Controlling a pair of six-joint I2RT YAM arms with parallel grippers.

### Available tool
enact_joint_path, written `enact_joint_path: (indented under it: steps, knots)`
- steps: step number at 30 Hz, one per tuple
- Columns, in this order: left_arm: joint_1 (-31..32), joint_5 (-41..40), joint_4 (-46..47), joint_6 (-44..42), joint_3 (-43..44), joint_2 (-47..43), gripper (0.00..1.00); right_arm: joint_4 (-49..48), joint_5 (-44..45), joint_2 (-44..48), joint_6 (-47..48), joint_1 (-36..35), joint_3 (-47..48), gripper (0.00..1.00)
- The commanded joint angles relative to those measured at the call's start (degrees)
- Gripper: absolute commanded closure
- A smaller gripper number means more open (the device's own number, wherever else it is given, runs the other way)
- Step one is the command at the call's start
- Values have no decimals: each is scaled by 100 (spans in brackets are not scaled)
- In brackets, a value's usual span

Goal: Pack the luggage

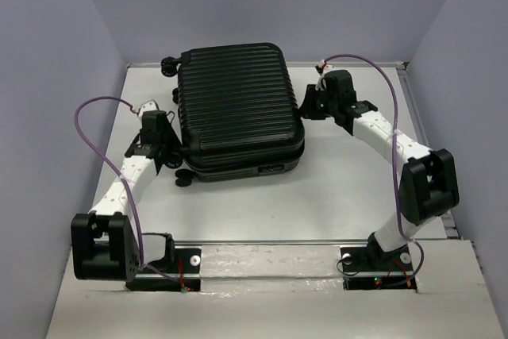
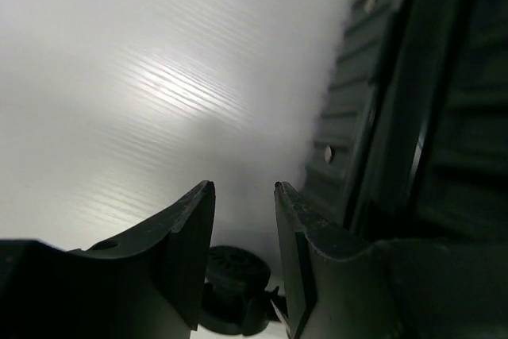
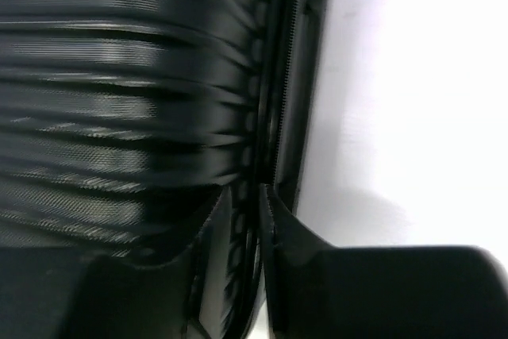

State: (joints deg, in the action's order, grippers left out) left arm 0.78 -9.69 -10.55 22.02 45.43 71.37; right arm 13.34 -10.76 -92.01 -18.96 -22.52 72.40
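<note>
A: Item one, the black hard-shell ribbed suitcase (image 1: 238, 109). Where is it lying?

B: It is lying flat and closed on the pale grey surface (image 1: 317, 204), toward the far middle, between the two arms. Its small black wheels are pointing left.

A: Item two, the left pincer (image 2: 242, 188). Condition?

B: It is sitting beside the case's left side, near the front corner. Its fingers are standing partly apart with a clear gap and are holding a small black wheel of the case. That small black wheel (image 2: 234, 271) is showing in that gap, and the ribbed shell is filling the right of the left wrist view.

A: Item three, the right pincer (image 3: 258, 188)?

B: It is pressing up to the case's right side, at the dark seam (image 3: 278, 77) running around the shell. Its fingers are standing almost together, leaving only a thin slit. I cannot tell whether anything is being pinched there.
</note>
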Motion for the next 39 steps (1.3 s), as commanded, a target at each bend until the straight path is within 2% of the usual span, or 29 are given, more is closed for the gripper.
enact_joint_path:
  steps: [1,2,4,5,11,17,18,21,22,24,26,30,31,32,35,38,39]
  knots:
    - [905,644,-211,503,-315,-518,53,177,-303,-414,235,99,388,62]
    - [1290,662,-168,618,-385,-589,53,203,-373,-475,252,160,450,61]
    - [1678,653,-158,838,-578,-712,53,248,-444,-686,261,161,695,60]
    - [2115,609,-106,1039,-666,-739,53,291,-566,-783,253,221,818,59]
    - [3375,346,79,1717,-816,-713,53,406,-866,-1398,209,222,1688,55]
    - [4535,-41,202,2175,-623,-677,53,765,-954,-2136,384,284,2909,41]
    - [4606,-111,202,2166,-501,-686,53,888,-963,-2250,402,345,3364,39]
    - [4677,-295,115,1965,-237,-756,52,1319,-963,-2550,437,467,3955,30]
    - [4677,-392,123,1903,-80,-826,51,1442,-963,-2515,437,468,4218,22]
    - [4686,-446,176,1701,167,-844,46,1530,-884,-2288,428,538,4413,12]
    - [4686,-402,228,1613,308,-792,42,1575,-814,-2042,437,609,4406,6]
    - [4686,160,737,1489,546,-476,39,1357,-743,-1015,315,609,3512,2]
    - [4695,283,851,1489,563,-319,39,1172,-752,-708,271,557,3117,2]
    - [4704,423,1009,1489,590,-239,39,735,-760,-61,192,556,2209,2]
    - [4756,617,1343,1472,686,51,38,459,-743,1083,95,495,729,2]
    - [4905,688,1511,1445,932,324,38,371,-708,1938,-19,390,-153,2]
    - [4958,706,1546,1437,1063,394,38,371,-690,2541,-72,337,-687,3]
